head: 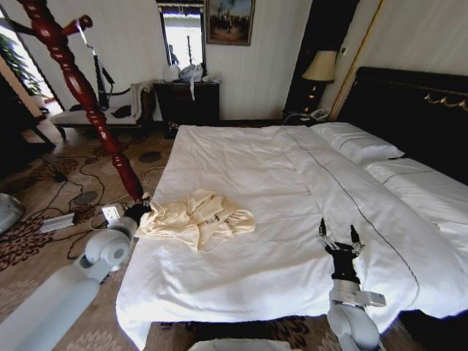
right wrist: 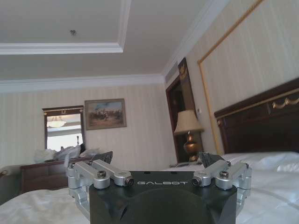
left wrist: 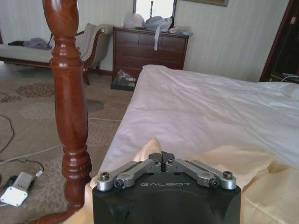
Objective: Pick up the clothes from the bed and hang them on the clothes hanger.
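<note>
Your left gripper [head: 139, 210] sits at the near left edge of the bed [head: 292, 190], right at the end of the clothes [head: 196, 218] nearest the robot's left side. From the left wrist camera you can see the left gripper [left wrist: 161, 157] with its fingers pressed together, their tips meeting where a fold of the cream fabric [left wrist: 243, 172] rises in front of them, so it looks pinched on the cloth, though the contact itself is hidden behind the gripper body. You will find the garment lying crumpled on the white sheet in the near left part of the bed, spread from the left gripper toward the middle of the mattress. Just beside the left gripper stands a turned, dark red wooden post [head: 88, 95], leaning up and away to the upper left in the head view; its thick lower section [left wrist: 70, 112] is close by in the left wrist view. Your right gripper [head: 338, 238] hovers over the near right part of the bed, pointing upward, well apart from the garment. Its fingers [right wrist: 105, 158] are spread wide with nothing between them. Beyond the bed you can see a dark dresser [head: 186, 102] against the far wall, a lamp [head: 319, 69] beside the dark headboard [head: 417, 110], and white pillows [head: 358, 142] at the head end.
</note>
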Controlling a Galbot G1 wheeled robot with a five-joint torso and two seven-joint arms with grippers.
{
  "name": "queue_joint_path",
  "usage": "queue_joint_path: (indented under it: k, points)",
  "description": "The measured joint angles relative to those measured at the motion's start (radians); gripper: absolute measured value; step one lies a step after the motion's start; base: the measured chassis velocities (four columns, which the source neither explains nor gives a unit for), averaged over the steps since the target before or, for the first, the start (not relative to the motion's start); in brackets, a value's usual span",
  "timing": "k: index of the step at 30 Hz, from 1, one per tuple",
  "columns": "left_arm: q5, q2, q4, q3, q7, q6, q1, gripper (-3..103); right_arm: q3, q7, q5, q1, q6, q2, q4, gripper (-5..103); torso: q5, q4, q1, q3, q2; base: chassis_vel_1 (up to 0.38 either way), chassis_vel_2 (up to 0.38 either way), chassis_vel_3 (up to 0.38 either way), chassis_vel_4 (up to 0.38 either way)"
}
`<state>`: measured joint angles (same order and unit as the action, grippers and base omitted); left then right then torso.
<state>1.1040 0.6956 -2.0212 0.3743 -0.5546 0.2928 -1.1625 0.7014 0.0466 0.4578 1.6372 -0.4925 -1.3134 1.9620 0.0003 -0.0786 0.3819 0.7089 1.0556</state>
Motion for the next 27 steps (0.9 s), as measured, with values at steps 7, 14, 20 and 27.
queue_joint_path:
  k: [7, 14, 20, 27]
  points:
    - [0.011, 0.086, -0.036, 0.079, 0.005, -0.019, -0.067, 0, -0.161, 0.008, 0.249, -0.053, 0.132, 0.190, 0.024, 100, 0.0001, 0.0008, 0.000, 0.000, 0.000, 0.000, 0.000, 0.000, 0.000]
    - [0.024, 0.153, -0.092, 0.146, 0.000, -0.016, -0.093, 0, -0.433, 0.064, 0.460, -0.224, 0.287, 0.495, 0.027, 100, -0.0002, 0.0006, 0.000, 0.000, 0.000, 0.000, 0.000, 0.000, 0.000]
    - [0.032, 0.169, -0.120, 0.164, -0.013, -0.003, -0.100, 0, -0.736, 0.090, 0.542, -0.493, 0.397, 0.642, -0.012, 100, 0.0001, 0.0006, 0.000, 0.000, 0.000, 0.000, 0.000, 0.000, 0.000]
    - [0.029, 0.195, -0.129, 0.157, -0.021, 0.007, -0.101, 0, -1.060, -0.037, 0.545, -0.848, 0.466, 0.702, -0.082, 100, -0.0004, 0.0002, 0.000, 0.000, 0.000, 0.000, 0.000, 0.000, 0.000]
